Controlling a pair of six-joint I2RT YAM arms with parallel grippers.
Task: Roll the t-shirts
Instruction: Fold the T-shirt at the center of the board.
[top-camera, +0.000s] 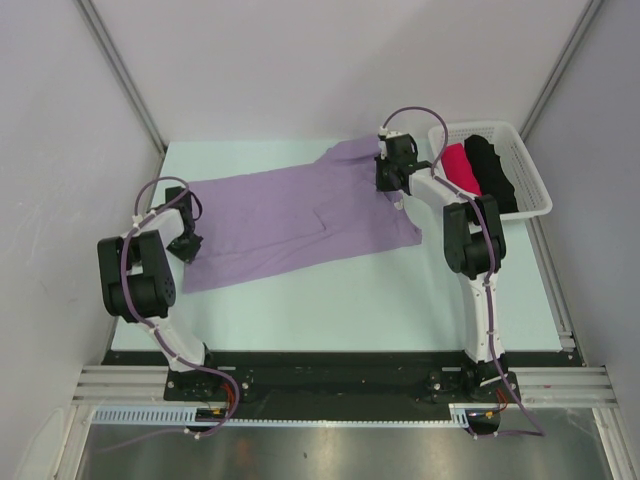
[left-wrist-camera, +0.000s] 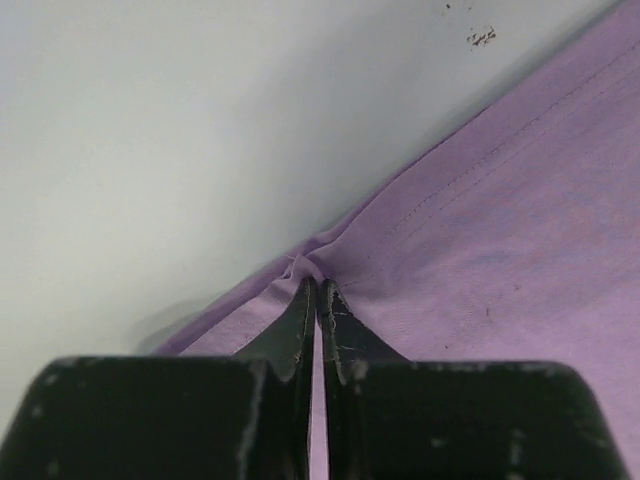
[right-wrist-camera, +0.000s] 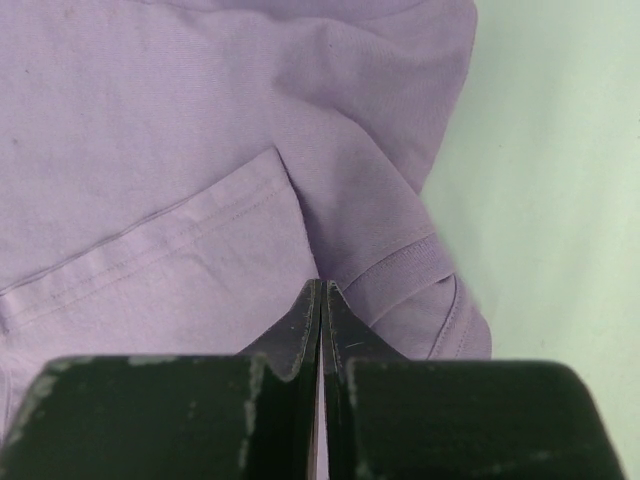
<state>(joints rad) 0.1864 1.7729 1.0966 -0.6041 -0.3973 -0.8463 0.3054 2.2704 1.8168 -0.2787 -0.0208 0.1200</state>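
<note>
The lilac t-shirt (top-camera: 300, 220) lies spread flat across the table, its long side running left to right. My left gripper (top-camera: 186, 240) is at its left edge. In the left wrist view the gripper (left-wrist-camera: 317, 283) is shut on the hem, and the cloth (left-wrist-camera: 500, 230) puckers at the tips. My right gripper (top-camera: 390, 185) is at the shirt's far right end. In the right wrist view the gripper (right-wrist-camera: 320, 285) is shut on a fold of the shirt (right-wrist-camera: 150, 150) beside a sleeve hem. A crimson-pink roll (top-camera: 460, 168) and a black roll (top-camera: 492, 170) lie in the basket.
A white slatted basket (top-camera: 530, 175) stands at the back right, close behind my right arm. The pale table (top-camera: 330, 310) is walled by grey panels on the left, back and right. A metal rail runs along the near edge.
</note>
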